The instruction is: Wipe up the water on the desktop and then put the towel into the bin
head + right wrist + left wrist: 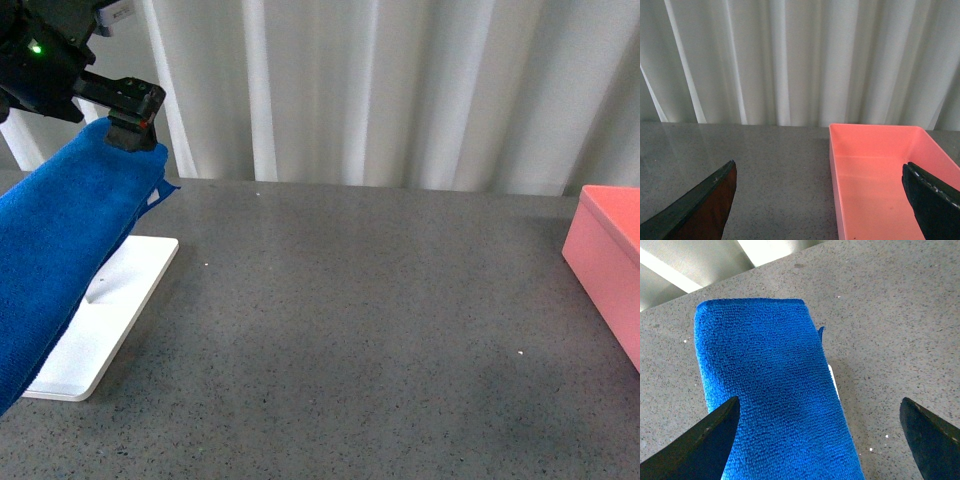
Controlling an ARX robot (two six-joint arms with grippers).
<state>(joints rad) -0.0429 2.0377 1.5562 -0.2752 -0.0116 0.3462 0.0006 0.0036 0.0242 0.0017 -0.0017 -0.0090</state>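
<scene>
Blue terry towel (70,230) slopes down the left side of the front view. Its high end is near the white curtain (400,90) and its low end is cut off by the picture's edge. It passes over a flat white tray (110,315) that lies on the speckled grey bench (360,340). A black gripper can be seen at the towel's high end.

The left tool (819,401) is spread wide, with the towel running between its two dark fingers (700,445). One finger sits at the towel's edge and the other is well clear of it over bare bench, so nothing is clamped.

The right tool (819,164) is also spread wide and holds nothing. It hangs above the bench, facing the pink bin (875,142), which stands at the bench's right end, well apart from the towel.
</scene>
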